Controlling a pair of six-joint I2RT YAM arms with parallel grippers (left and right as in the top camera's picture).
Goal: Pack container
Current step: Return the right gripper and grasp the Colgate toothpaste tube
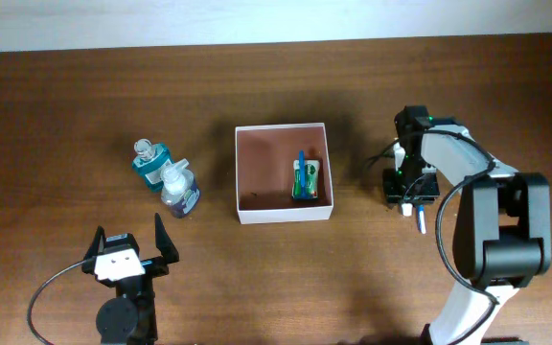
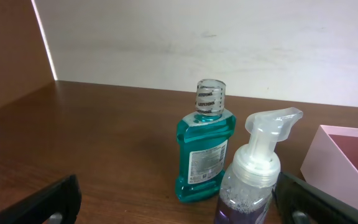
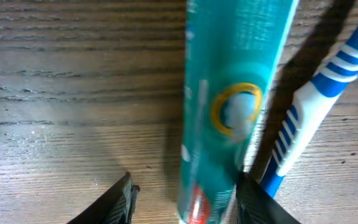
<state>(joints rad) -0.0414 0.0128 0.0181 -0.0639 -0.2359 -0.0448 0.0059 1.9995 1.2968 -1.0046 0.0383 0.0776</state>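
My right jaws stand spread astride the tube (image 3: 229, 93), nothing pinched yet. I judge the step in hand is picking it up. The next move calls for closing squarely on its soft, glossy teal body, clear of the hard blue-and-white brush (image 3: 303, 118) just beside it. The container (image 1: 284, 214), square, shallow and white-walled, sits mid-way along the wood-grain worktop (image 1: 65, 105), part filled. My left jaws gape before the clear bottles (image 2: 205, 149).

A teal mouthwash bottle (image 1: 149, 161) with a clear cap stands upright on the dark wooden table (image 1: 56, 105), with a clear pump bottle (image 1: 180, 192) of purple liquid just beside it. Well apart from them, a teal toothpaste tube (image 3: 229, 106) lies alongside a blue-and-white toothbrush (image 3: 316, 93).
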